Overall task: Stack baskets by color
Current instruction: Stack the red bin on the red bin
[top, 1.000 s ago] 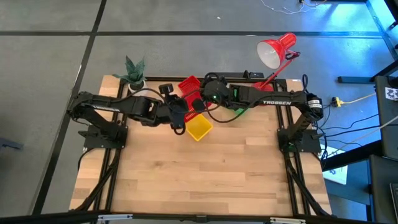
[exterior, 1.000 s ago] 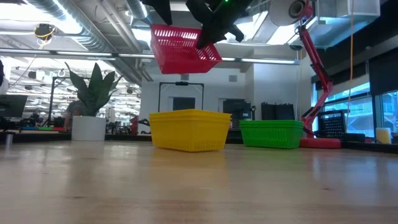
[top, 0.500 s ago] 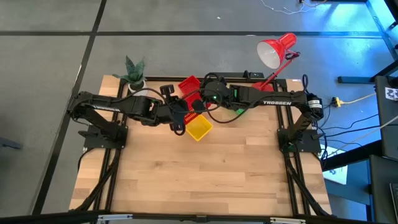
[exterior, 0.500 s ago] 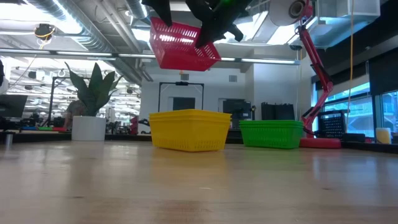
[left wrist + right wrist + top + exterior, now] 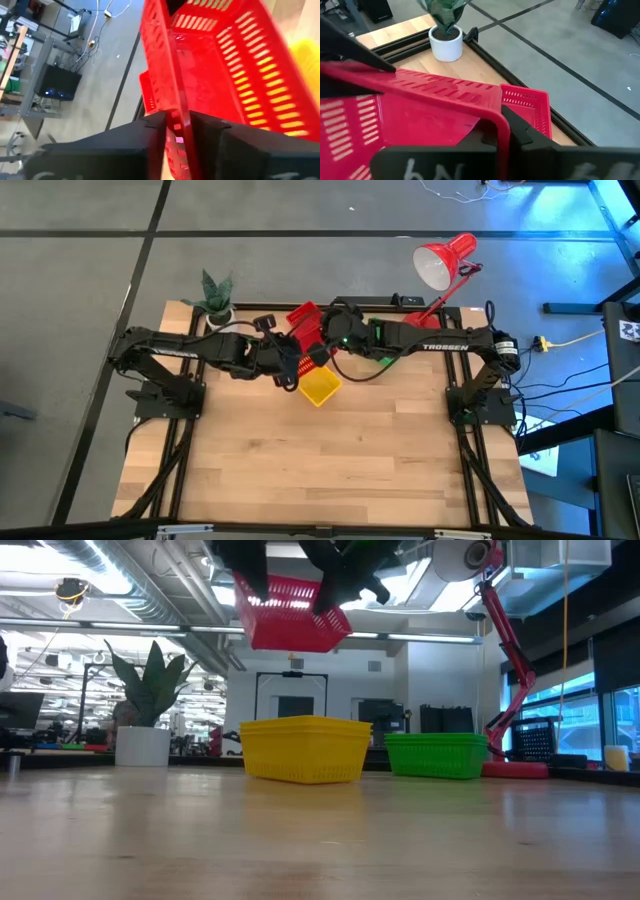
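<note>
Looking down from the high view, the small red plastic mesh basket (image 5: 306, 332) hangs between both arms, above the far middle of the wooden surface (image 5: 330, 460). The right hand (image 5: 324, 343) is clamped on its right rim. The left hand (image 5: 283, 360) pinches the other end. In the low view, it floats over the yellow plastic mesh basket (image 5: 304, 748). In the left wrist view, its rim sits between the fingers (image 5: 150, 131). In the right wrist view, another red mesh basket (image 5: 530, 107) lies just beyond.

The near half of the table (image 5: 320, 470) lies open; yellow basket (image 5: 305, 748), green basket (image 5: 435, 755), plant (image 5: 216, 298) and lamp (image 5: 445, 262) crowd the far edge.
</note>
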Controlling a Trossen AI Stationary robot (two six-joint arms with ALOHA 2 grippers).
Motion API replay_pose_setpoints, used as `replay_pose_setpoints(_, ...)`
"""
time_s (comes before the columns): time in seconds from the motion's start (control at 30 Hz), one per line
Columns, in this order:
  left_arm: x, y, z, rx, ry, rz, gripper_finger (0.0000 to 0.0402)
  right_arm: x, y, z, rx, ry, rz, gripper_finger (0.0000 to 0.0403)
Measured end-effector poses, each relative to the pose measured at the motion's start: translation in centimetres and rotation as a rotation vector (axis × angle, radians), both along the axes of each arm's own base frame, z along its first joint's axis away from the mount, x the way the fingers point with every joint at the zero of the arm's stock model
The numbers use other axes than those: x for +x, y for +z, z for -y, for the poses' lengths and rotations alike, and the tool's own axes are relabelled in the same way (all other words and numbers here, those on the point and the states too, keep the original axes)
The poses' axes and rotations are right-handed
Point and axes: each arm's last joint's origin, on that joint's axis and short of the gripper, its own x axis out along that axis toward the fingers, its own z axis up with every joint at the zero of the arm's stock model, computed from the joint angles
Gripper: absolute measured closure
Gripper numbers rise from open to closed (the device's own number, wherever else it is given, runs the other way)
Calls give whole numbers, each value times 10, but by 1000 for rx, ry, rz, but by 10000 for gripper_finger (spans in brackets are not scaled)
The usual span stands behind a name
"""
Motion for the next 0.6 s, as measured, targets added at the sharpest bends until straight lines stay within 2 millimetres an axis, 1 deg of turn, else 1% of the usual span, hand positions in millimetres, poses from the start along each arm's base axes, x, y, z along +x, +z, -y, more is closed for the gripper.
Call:
replay_pose_setpoints(0.07,0,0,0,0,8,8,375,0,0,0,-3,14,-8,401)
replay_pose_setpoints(0.13,0,0,2,7,9,11,393,0,0,-1,0,36,-13,396)
replay_pose_setpoints(0.37,-1,1,5,0,-6,4,401,1,0,-2,16,90,-12,356)
replay_pose_setpoints(0.6,-4,0,3,-6,-7,-31,401,2,0,-6,-19,141,-33,289)
